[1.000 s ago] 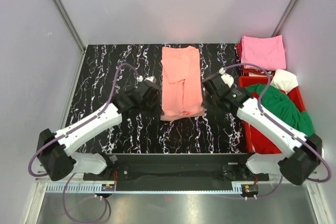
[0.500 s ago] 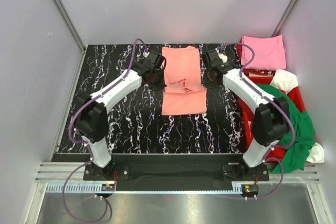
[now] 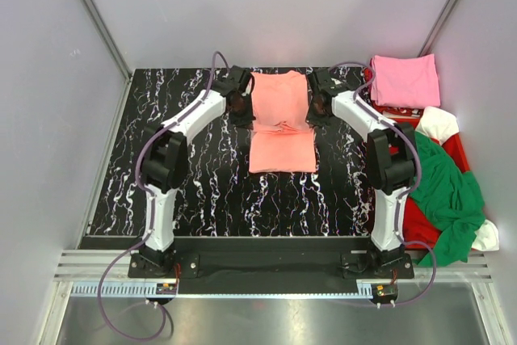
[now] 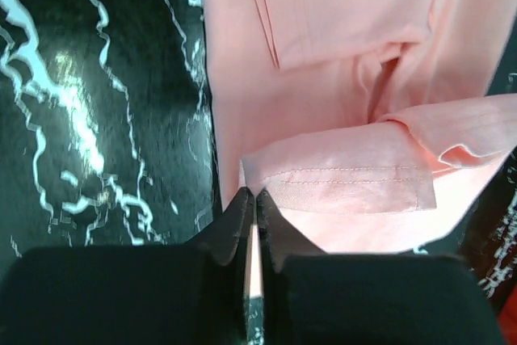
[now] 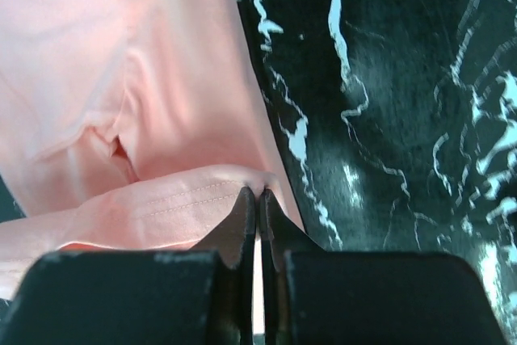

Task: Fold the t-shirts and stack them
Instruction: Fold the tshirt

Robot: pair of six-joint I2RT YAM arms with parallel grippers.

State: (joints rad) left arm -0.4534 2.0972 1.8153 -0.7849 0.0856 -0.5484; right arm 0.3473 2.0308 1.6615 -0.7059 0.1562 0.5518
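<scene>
The salmon-orange t-shirt [image 3: 280,119] lies folded lengthwise in the middle of the black marbled table, its near hem carried up over its middle. My left gripper [image 3: 244,108] is shut on the hem's left corner [image 4: 260,190]. My right gripper [image 3: 317,107] is shut on the hem's right corner [image 5: 257,183]. Both hold the hem [image 4: 347,187] just above the cloth below. A folded pink t-shirt [image 3: 404,80] lies at the back right. Green [image 3: 444,191], white [image 3: 437,123] and red shirts lie piled in the red crate [image 3: 380,125].
The red crate stands off the table's right edge with shirts spilling over its rim. Grey walls close in the left, back and right. The marbled table [image 3: 186,175] shows bare to the left and near side of the shirt.
Both grippers have moved away from me toward the back, carrying the shirt's near hem up over its middle. The lower half now lies folded and the shirt looks shorter.
</scene>
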